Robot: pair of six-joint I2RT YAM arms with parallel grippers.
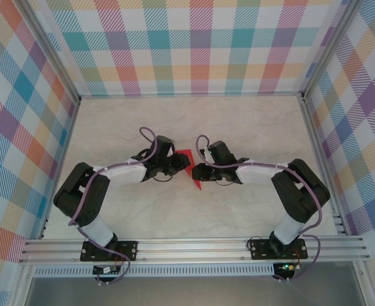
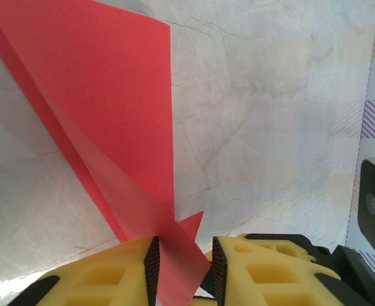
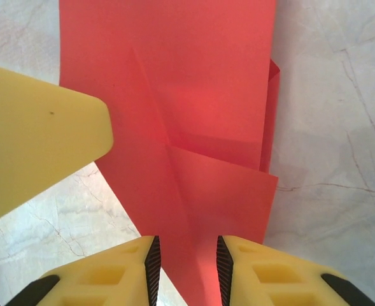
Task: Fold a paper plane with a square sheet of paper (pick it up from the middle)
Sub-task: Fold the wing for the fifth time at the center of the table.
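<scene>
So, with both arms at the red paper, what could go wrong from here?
The folded bright-red paper sheet runs between the left fingers and between the right fingers; opposite pulls might tear it.
Its layers sit unevenly, so the creases may shift.
The two sets of fingers are very close and could collide.

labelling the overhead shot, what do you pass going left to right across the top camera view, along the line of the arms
left arm -> left gripper -> red paper, partly folded -> right gripper -> right arm
</scene>
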